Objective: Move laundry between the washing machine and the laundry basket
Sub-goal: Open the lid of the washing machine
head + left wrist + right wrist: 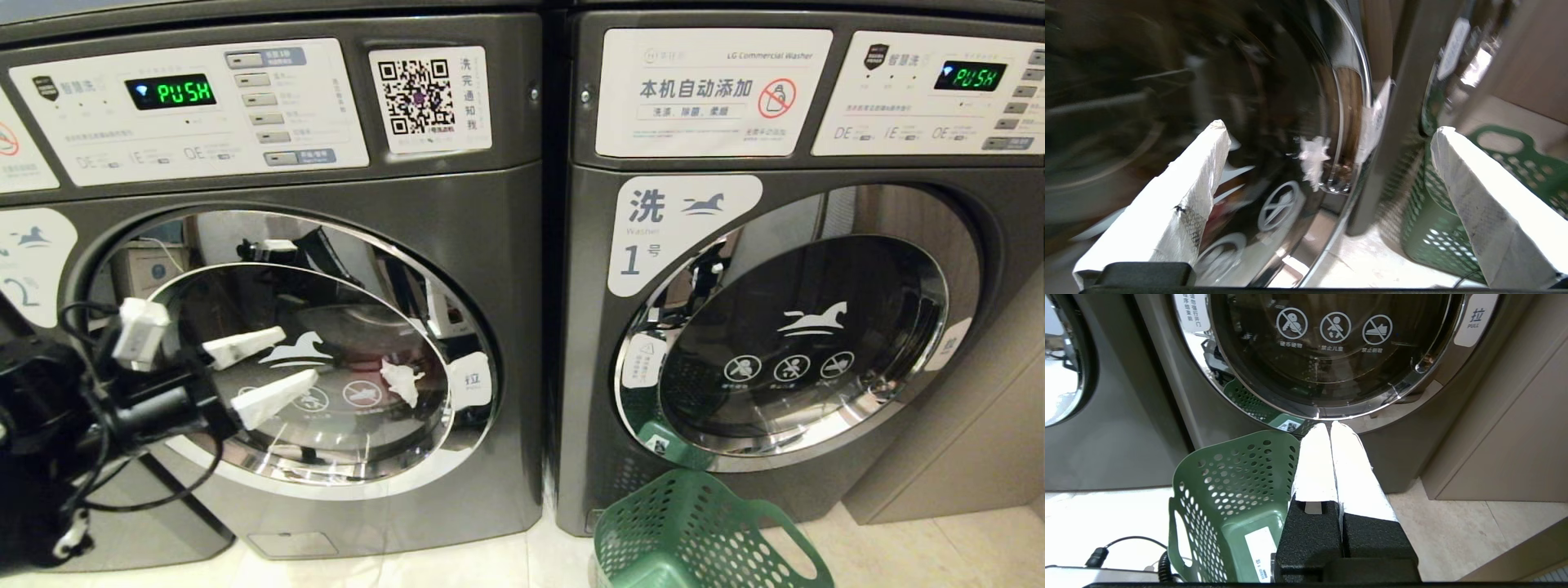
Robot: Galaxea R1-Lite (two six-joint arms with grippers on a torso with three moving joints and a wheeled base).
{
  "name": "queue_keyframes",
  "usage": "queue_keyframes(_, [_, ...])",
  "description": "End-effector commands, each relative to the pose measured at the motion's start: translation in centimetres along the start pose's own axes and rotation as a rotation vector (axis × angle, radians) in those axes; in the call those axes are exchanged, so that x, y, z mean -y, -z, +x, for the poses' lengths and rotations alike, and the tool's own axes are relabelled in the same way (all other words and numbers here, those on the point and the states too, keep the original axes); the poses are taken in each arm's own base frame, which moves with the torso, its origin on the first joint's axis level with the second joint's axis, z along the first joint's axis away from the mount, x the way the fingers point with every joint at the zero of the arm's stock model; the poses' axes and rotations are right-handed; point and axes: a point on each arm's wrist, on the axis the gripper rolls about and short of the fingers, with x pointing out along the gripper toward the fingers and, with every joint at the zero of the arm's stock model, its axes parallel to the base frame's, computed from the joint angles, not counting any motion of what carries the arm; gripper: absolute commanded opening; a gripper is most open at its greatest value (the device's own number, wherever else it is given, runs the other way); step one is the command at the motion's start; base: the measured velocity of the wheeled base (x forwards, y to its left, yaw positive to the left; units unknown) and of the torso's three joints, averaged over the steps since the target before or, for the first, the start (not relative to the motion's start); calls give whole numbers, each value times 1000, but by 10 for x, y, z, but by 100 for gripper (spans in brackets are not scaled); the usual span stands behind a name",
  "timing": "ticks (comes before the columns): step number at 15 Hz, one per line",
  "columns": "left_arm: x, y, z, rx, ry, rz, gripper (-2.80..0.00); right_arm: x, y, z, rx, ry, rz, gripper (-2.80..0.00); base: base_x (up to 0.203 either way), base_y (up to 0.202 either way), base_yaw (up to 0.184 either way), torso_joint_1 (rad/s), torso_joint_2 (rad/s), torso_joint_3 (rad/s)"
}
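Two grey front-loading washing machines stand side by side, both doors shut. My left gripper (299, 353) is open and empty, hovering in front of the round glass door (326, 425) of the left washing machine. In the left wrist view the open gripper (1331, 126) faces that door (1274, 122), whose white pull tab (1374, 122) lies ahead. A faint reddish patch behind the glass may be laundry; I cannot tell. The green laundry basket (702, 531) sits on the floor below the right machine and holds no laundry (1229, 477). My right gripper (1329, 425) is shut and empty beside the basket.
The left door's pull tab (472, 380) is on its right rim, next to a torn white sticker (402, 382) on the glass. The right machine's door (1331, 355) has its pull tab (1474, 316) on its right. A beige cabinet (980, 441) flanks the right machine. Pale tiled floor (1453, 531).
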Motion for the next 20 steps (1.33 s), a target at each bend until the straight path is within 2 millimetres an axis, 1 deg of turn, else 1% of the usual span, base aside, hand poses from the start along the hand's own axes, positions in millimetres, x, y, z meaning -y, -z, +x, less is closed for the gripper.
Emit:
queue_keyframes(1, [18, -45, -33, 60, -76, 115, 0, 0, 0, 0, -1, 1, -1, -280, 0, 0, 0, 0, 0, 0])
queue_keyframes(2, [33, -68, -47, 95, -106, 145, 0, 0, 0, 0, -1, 0, -1, -280, 0, 0, 0, 0, 0, 0])
queue_keyframes(4, [70, -116, -75, 188, -162, 212, 0, 0, 0, 0, -1, 0, -1, -280, 0, 0, 0, 0, 0, 0])
queue_keyframes(5, [92, -138, -89, 234, -190, 247, 0, 0, 0, 0, -1, 1, -1, -280, 0, 0, 0, 0, 0, 0])
queue_keyframes(6, [116, -154, -102, 271, -209, 265, 0, 0, 0, 0, -1, 0, -1, -280, 0, 0, 0, 0, 0, 0])
queue_keyframes(7, [135, -158, -109, 285, -220, 245, 0, 0, 0, 0, -1, 0, -1, -280, 0, 0, 0, 0, 0, 0])
queue_keyframes(8, [148, -157, -114, 283, -228, 209, 0, 0, 0, 0, -1, 0, -1, -280, 0, 0, 0, 0, 0, 0])
queue_keyframes(9, [151, -153, -115, 271, -233, 158, 0, 0, 0, 0, -1, 0, -1, -280, 0, 0, 0, 0, 0, 0])
queue_keyframes(10, [148, -147, -114, 249, -235, 101, 0, 0, 0, 0, -1, 0, -1, -280, 0, 0, 0, 0, 0, 0])
queue_keyframes(11, [138, -136, -109, 211, -227, 34, 0, 0, 0, 0, -1, 0, -1, -280, 0, 0, 0, 0, 0, 0])
queue_keyframes(12, [123, -121, -101, 158, -208, -24, 0, 0, 0, 0, -1, 0, -1, -280, 0, 0, 0, 0, 0, 0])
queue_keyframes(13, [106, -102, -89, 91, -174, -76, 0, 0, 0, 0, -1, 0, -1, -280, 0, 0, 0, 0, 0, 0])
queue_keyframes(14, [89, -74, -71, 5, -114, -128, 0, 0, 0, 0, -1, 0, -1, -280, 0, 0, 0, 0, 0, 0])
queue_keyframes(15, [80, -46, -51, -80, -34, -155, 0, 0, 0, 0, -1, 0, -1, -280, 0, 0, 0, 0, 0, 0])
queue_keyframes(16, [76, -20, -34, -154, 42, -168, 0, 0, 0, 0, -1, 1, -1, -280, 0, 0, 0, 0, 0, 0])
queue_keyframes(18, [76, 27, -8, -270, 181, -162, 0, 0, 0, 0, -1, 0, -1, -280, 0, 0, 0, 0, 0, 0])
queue_keyframes(20, [85, 55, 14, -329, 313, -136, 0, 0, 0, 0, -1, 0, -1, -280, 0, 0, 0, 0, 0, 0])
